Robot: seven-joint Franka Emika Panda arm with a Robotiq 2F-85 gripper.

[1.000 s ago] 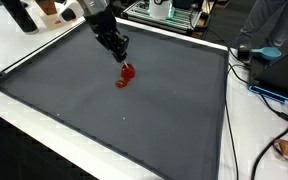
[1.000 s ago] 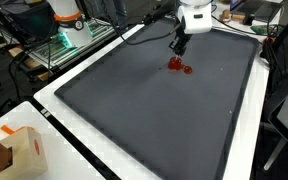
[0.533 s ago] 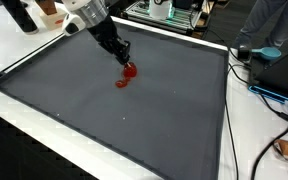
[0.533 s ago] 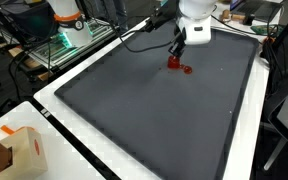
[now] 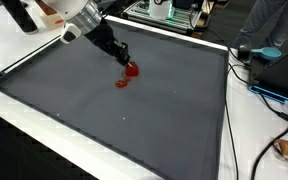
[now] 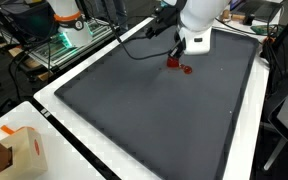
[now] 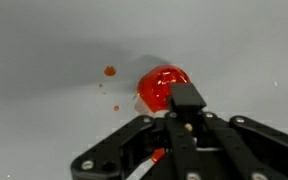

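Observation:
A glossy red blob (image 7: 156,86) lies on the dark grey mat (image 7: 44,50), with small red specks (image 7: 109,71) beside it. In both exterior views it shows as a red lump (image 5: 132,70) (image 6: 174,63) with a second red patch (image 5: 122,82) (image 6: 187,69) close by. My gripper (image 7: 185,98) points down at the lump, with its tip right at the near edge; it also shows in both exterior views (image 5: 125,59) (image 6: 178,50). The jaws stand together. A small red and white bit shows between the linkages; I cannot tell what it is.
The mat (image 5: 134,120) has a white border (image 5: 44,125). A cardboard box (image 6: 14,150) sits at one corner. Cables (image 5: 246,75) and equipment (image 6: 69,30) lie beyond the edges. A person's legs are at the far side.
The arm has leaned over and the wrist has tilted, while the gripper tip has stayed at the red lump. The lump has shifted slightly; the smaller red patch has not moved.

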